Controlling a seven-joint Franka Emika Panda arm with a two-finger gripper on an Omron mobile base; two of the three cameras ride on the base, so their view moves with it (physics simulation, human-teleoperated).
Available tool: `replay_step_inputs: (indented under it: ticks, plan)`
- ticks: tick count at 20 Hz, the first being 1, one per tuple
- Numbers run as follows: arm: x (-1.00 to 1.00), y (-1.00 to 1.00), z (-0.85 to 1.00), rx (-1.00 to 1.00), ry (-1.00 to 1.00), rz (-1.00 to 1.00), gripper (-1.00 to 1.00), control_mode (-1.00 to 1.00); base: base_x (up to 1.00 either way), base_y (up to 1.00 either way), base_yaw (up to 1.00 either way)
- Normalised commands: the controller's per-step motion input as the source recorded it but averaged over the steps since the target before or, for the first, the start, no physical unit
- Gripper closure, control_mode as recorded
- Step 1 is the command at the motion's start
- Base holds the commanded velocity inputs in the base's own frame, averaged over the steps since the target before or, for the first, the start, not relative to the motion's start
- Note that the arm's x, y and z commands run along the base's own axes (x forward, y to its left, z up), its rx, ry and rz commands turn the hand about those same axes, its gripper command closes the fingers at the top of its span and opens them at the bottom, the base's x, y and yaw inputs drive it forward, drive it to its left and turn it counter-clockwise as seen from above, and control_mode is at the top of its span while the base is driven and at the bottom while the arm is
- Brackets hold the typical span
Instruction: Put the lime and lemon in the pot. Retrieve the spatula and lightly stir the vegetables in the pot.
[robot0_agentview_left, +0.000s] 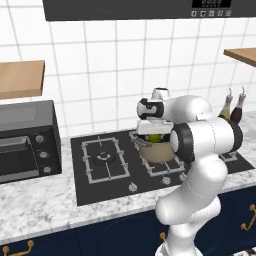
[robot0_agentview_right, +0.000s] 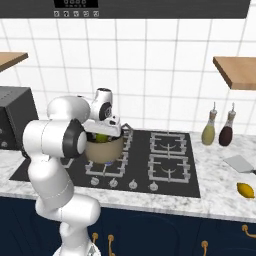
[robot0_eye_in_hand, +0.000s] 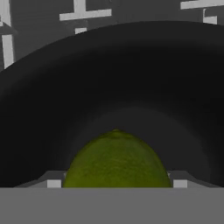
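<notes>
1. Pincer (robot0_eye_in_hand: 116, 183) hung over the mouth of the pot (robot0_agentview_left: 159, 151), pointing down into it, with the lime (robot0_eye_in_hand: 116, 159) sitting between its two fingertips (robot0_eye_in_hand: 53, 183).
2. Its jaws stood spread wide with the lime filling the gap between them; whether they actually pressed on the fruit could not be told from the hand view.
3. In the left base view the lime (robot0_agentview_left: 154, 138) showed as a green patch just under the hand, level with the pot's dark rim.
4. From the right base view, the pot (robot0_agentview_right: 104, 148) stood on the middle burner of the black hob (robot0_agentview_right: 170, 170), and the lime (robot0_agentview_right: 101, 137) sat at its top beneath the hand.
5. On the marble worktop (robot0_agentview_right: 220, 197), well to the right of the hob, the lemon (robot0_agentview_right: 245, 189) lay near the front edge.
6. Just behind the lemon lay the spatula (robot0_agentview_right: 239, 163), its grey blade flat on the worktop.
7. Two bottles (robot0_agentview_right: 208, 129) stood by the tiled wall, right of the hob.
</notes>
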Motion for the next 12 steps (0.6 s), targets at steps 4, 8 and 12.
replay_step_inputs:
  ticks: [4, 8, 12]
  plan:
    - [0.13, 0.00, -0.22, 0.00, 0.00, -0.03, 1.00, -1.00, 0.00, 0.00, 0.00]
    - [-0.04, 0.00, -0.24, 0.00, 0.00, 0.00, 1.00, -1.00, 0.00, 0.00, 0.00]
    - [-0.19, 0.00, -0.34, 0.00, 0.00, 0.00, -1.00, -1.00, 0.00, 0.00, 0.00]
